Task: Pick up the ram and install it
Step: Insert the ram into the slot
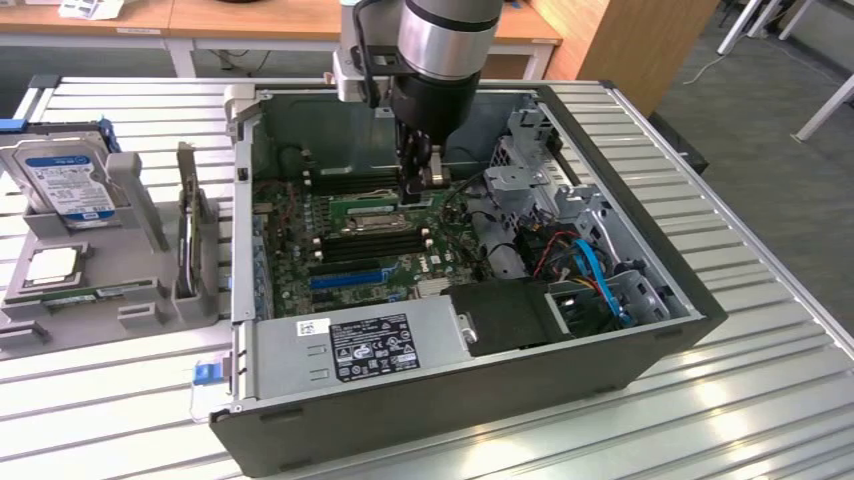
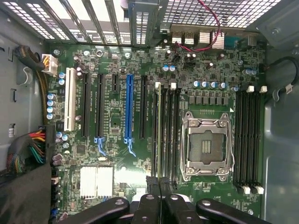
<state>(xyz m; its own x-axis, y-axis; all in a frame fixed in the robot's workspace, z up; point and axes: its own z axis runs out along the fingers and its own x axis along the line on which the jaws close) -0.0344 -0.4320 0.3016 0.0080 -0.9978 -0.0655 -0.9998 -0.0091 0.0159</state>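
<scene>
Black two-finger claw [image 1: 430, 183] [image 2: 159, 184] pinched narrow, ram stick held between tips. Hangs inside open grey computer case [image 1: 467, 400], over exterior view's right end of memory slots. Long narrow green ram stick [image 2: 158, 130] edge-on above slots, near side of silver square CPU socket [image 2: 206, 144]. Not seated yet; narrow tips probably suit pressing down.

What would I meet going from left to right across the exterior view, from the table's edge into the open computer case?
Hard drive with the blue label → upright card in the grey rack → blue expansion slot on the motherboard → gripper reaching down into the case → blue cable.
</scene>
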